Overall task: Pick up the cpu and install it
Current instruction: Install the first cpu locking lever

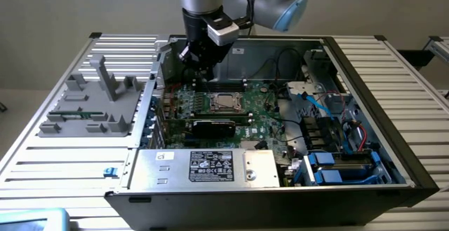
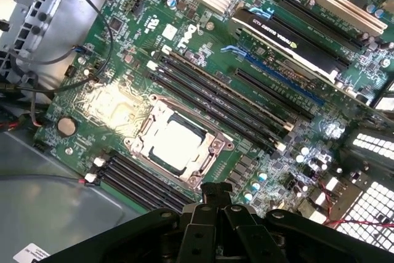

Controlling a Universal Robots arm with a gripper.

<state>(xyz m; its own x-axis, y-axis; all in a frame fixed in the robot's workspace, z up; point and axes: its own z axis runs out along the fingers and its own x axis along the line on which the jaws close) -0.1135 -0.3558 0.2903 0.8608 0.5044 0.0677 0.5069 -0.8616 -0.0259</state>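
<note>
The cpu [image 2: 175, 144] shows its shiny silver top lying flat inside the metal-framed socket [image 2: 212, 158] on the green motherboard [image 2: 123, 47]. In the exterior view the cpu [image 1: 226, 101] sits mid-board inside the open computer case. My gripper [image 1: 204, 76] hangs above the board's far side, a little toward the exterior view's left of the socket. In the wrist view the gripper [image 2: 216, 190] has its black fingers together with nothing between them, hovering off the socket's edge.
Black memory slots [image 2: 228, 100] flank the socket. A black graphics card [image 1: 214, 127] lies in front of it, and a silver labelled power supply [image 1: 207, 168] fills the case front. Cables and blue drive bays [image 1: 329, 170] crowd the exterior view's right. A grey fixture [image 1: 94, 102] stands on the slatted table.
</note>
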